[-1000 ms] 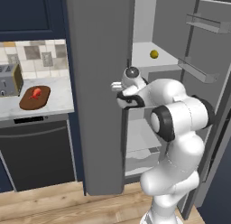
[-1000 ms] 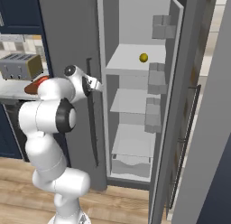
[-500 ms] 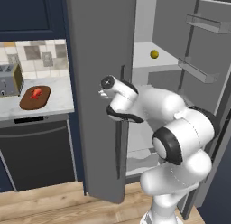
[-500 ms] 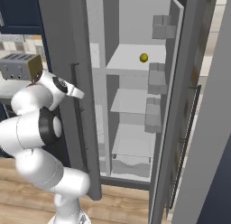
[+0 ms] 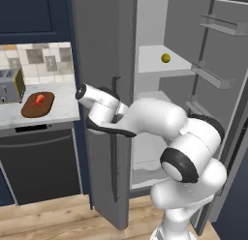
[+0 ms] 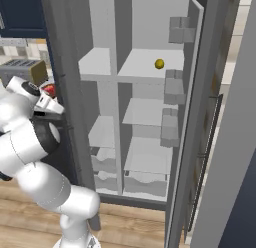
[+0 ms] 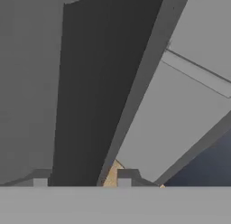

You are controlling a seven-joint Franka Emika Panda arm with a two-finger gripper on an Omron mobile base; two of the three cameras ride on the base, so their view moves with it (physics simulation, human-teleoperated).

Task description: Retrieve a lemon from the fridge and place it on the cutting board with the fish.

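Note:
The fridge [image 5: 160,21] stands with both doors open. A small yellow lemon [image 5: 165,58] [image 6: 159,64] lies on its upper shelf. My gripper [image 5: 115,132] [image 6: 58,110] is at the long dark handle [image 5: 115,161] of the left door [image 5: 99,50]. In the hand view the gripper [image 7: 81,181] is open, and its fingertips [image 7: 124,177] stand either side of the handle [image 7: 97,83] with a little room. On the counter to the left lies the oval brown cutting board [image 5: 37,105] with the red-orange fish [image 5: 39,98] [image 6: 49,89] on it.
A toaster [image 5: 9,85] [image 6: 22,71] sits behind the board. A dark oven front [image 5: 41,161] fills the space below the counter. The right door [image 5: 227,89] carries racks. Fridge shelves and a lower drawer [image 6: 145,179] are pale grey.
The left door has swung wider open and my arm has followed it to the left. The jaws, shut on the handle a second ago, have parted.

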